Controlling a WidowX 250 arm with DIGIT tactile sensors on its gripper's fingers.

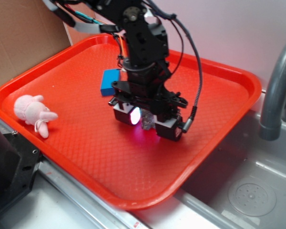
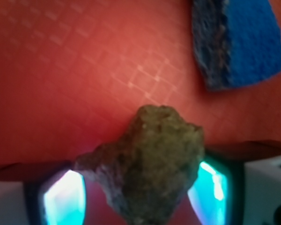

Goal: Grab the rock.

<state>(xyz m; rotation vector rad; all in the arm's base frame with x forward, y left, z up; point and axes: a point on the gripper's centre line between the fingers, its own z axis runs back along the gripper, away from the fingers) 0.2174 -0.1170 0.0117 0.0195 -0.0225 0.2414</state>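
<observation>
The rock (image 1: 147, 124) (image 2: 154, 159) is a lumpy brown-grey stone lying on the red tray (image 1: 86, 152) right of its middle. My gripper (image 1: 147, 126) (image 2: 136, 199) is lowered straight over it. One glowing pad sits on each side of the stone. The right pad (image 2: 210, 187) presses against the rock, and the rock's left tip meets the top of the left pad (image 2: 63, 199). The stone's lower end shows in the exterior view between the fingers.
A blue sponge (image 1: 110, 82) (image 2: 246, 42) lies just behind the gripper on the tray. A pink plush toy (image 1: 33, 112) rests near the tray's left rim. A grey sink (image 1: 257, 191) with a faucet (image 1: 276, 86) is on the right, and cardboard (image 1: 19, 38) stands at the back left.
</observation>
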